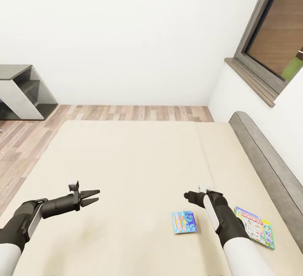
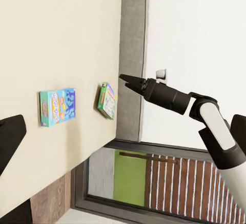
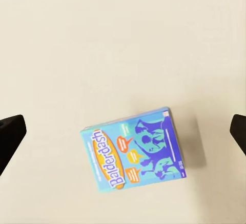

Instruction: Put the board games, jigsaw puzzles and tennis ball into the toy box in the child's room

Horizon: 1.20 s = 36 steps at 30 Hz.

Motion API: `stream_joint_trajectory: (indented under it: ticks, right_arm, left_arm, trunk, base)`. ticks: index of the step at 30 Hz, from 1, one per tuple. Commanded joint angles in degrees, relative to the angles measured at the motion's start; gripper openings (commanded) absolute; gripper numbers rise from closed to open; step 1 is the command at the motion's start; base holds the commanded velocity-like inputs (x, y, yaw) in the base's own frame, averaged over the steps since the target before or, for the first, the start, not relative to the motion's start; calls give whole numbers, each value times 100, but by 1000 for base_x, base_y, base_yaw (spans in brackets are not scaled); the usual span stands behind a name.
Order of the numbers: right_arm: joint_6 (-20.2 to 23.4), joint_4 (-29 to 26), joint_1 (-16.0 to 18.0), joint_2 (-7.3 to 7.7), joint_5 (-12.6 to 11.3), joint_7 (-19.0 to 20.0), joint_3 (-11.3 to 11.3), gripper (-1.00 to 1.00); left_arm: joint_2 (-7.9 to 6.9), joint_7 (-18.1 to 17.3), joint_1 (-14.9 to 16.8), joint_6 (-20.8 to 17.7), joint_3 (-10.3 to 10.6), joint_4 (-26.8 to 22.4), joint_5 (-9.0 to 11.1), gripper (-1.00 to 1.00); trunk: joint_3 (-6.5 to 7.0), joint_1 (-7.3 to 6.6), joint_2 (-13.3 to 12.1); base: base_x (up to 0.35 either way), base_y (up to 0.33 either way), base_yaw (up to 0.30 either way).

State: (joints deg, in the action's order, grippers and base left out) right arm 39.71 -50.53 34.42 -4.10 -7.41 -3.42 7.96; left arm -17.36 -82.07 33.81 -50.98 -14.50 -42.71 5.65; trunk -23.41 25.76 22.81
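Note:
Two board games lie on the beige bed [image 1: 126,158]: a blue one [image 1: 184,222] [image 2: 57,106] [image 3: 134,148] and a white-and-green one [image 1: 255,226] [image 2: 107,100] nearer the grey headboard [image 1: 269,162]. My right gripper [image 1: 188,196] [image 2: 123,78] hovers open above the mattress, just past the blue game. In the right wrist view the game lies flat below, between the widely spread fingers [image 3: 10,137]. My left gripper [image 1: 93,196] hangs open over the bed's left half, holding nothing. The toy box, jigsaw puzzles and tennis ball are out of view.
The table's lower dark grey side section [image 1: 21,92] with a white panel stands at the far left on the wood floor [image 1: 126,112]. A window [image 1: 273,36] sits in the wall behind the headboard. White walls close the room beyond the bed.

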Motion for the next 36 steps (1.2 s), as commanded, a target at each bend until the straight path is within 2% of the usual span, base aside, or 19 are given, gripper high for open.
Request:
stream_joint_trajectory:
  ticks: [1, 36]
  right_arm:
    - [22, -5, 3, -4, -59, -36, 13, 100]
    - [-25, -1, 4, -3, -59, -36, 4, 100]
  left_arm:
    - [1, 11, 3, -60, 0, -1, 8, 100]
    - [13, 60, 3, -61, 4, -1, 7, 100]
  trunk:
    - [-19, 3, 10]
    - [-349, 3, 10]
  base:
    - [0, 0, 0]
    - [0, 0, 0]
